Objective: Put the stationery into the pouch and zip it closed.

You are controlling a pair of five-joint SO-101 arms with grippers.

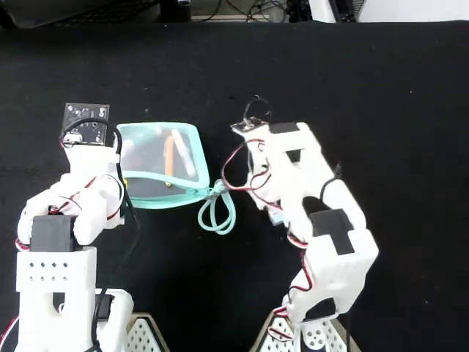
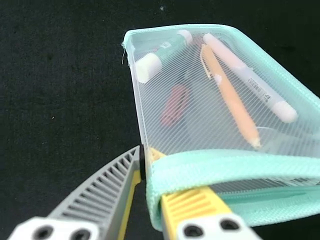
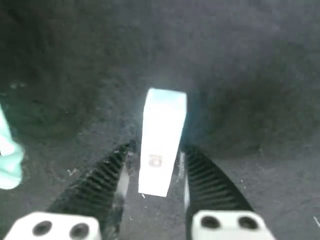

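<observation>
White eraser (image 3: pixel 162 115) looks like the only piece left out on the black counter (image 3: pixel 240 60), near-right of the pouch. The right claw (image 3: pixel 158 150) has its jaws parted either side of it, not obviously squeezing yet. So I'd call this the pick-up step: close, lift, carry it left. A bit farther off, the left claw (image 2: pixel 147 162) is pinched on the mint pouch (image 2: pixel 210 170) at its near-left corner by the zip. Deeper inside lie an orange pen (image 2: pixel 232 100) and a white marker (image 2: pixel 250 75). Can't tell how wide the mouth gapes, so dropping it in could be fiddly.
</observation>
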